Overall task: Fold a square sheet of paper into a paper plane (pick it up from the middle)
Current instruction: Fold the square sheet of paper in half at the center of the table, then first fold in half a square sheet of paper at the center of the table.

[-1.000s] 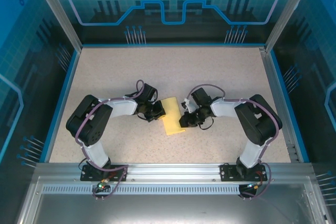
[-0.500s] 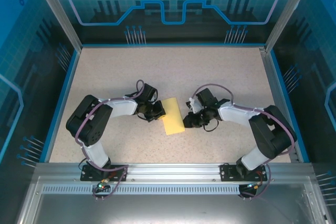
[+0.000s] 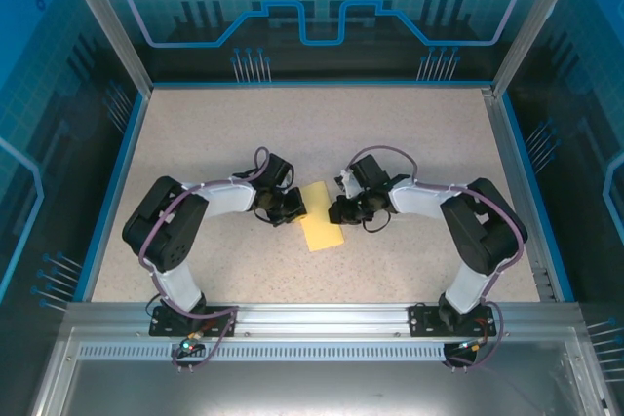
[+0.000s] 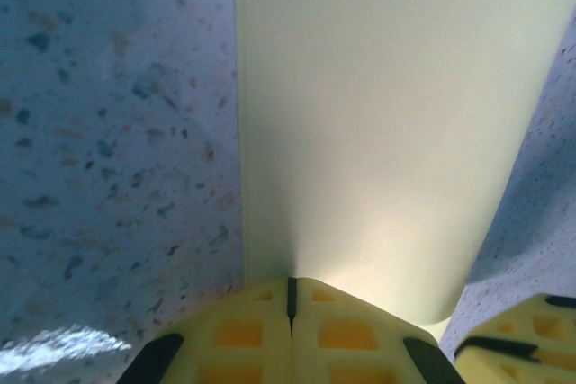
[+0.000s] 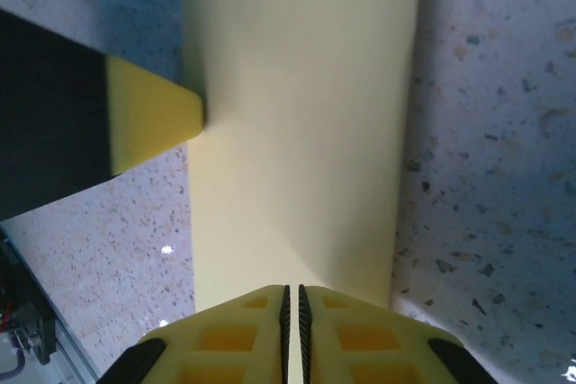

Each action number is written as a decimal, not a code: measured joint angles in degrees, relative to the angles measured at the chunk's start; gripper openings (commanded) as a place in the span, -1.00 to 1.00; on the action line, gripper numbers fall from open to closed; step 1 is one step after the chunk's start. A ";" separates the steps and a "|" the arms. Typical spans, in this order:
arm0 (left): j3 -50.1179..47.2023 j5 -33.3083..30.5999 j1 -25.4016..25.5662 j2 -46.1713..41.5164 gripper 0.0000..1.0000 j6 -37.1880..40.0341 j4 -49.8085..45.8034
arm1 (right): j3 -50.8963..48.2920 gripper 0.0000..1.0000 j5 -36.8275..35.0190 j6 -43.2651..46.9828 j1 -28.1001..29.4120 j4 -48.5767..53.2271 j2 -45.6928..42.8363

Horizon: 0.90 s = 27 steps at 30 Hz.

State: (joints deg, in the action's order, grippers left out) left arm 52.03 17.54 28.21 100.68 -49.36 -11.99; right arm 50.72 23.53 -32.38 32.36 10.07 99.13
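The yellow sheet of paper (image 3: 320, 217) lies folded into a narrow rectangle at the table's middle; a paper plane is out of view. My left gripper (image 3: 295, 208) is at the sheet's left long edge, jaws pressed together on the paper (image 4: 378, 114). My right gripper (image 3: 336, 211) meets the opposite edge about midway along, jaws a slit apart with paper (image 5: 297, 114) running into them. In the right wrist view the left gripper's fingertip (image 5: 153, 119) touches the far edge. The left gripper (image 4: 291, 290) and right gripper (image 5: 291, 294) each sit at the bottom of their own wrist view.
The speckled tabletop (image 3: 322, 133) is bordered by a blue rim (image 3: 112, 192) and an aluminium rail (image 3: 312, 319) at the near edge. Both arms bend inward, elbows out towards the sides.
The right gripper drew back to the right, then came in again farther up the sheet's right edge. The left gripper and the sheet stayed put.
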 measured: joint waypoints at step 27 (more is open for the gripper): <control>10.34 6.34 3.80 10.49 -1.00 -0.57 9.75 | -2.40 -0.82 -0.44 -3.26 -0.15 -3.50 2.03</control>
State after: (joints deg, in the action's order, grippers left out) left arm 62.37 23.88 32.01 111.18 -49.93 -2.24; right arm 48.31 23.09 -35.64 32.21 6.57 101.16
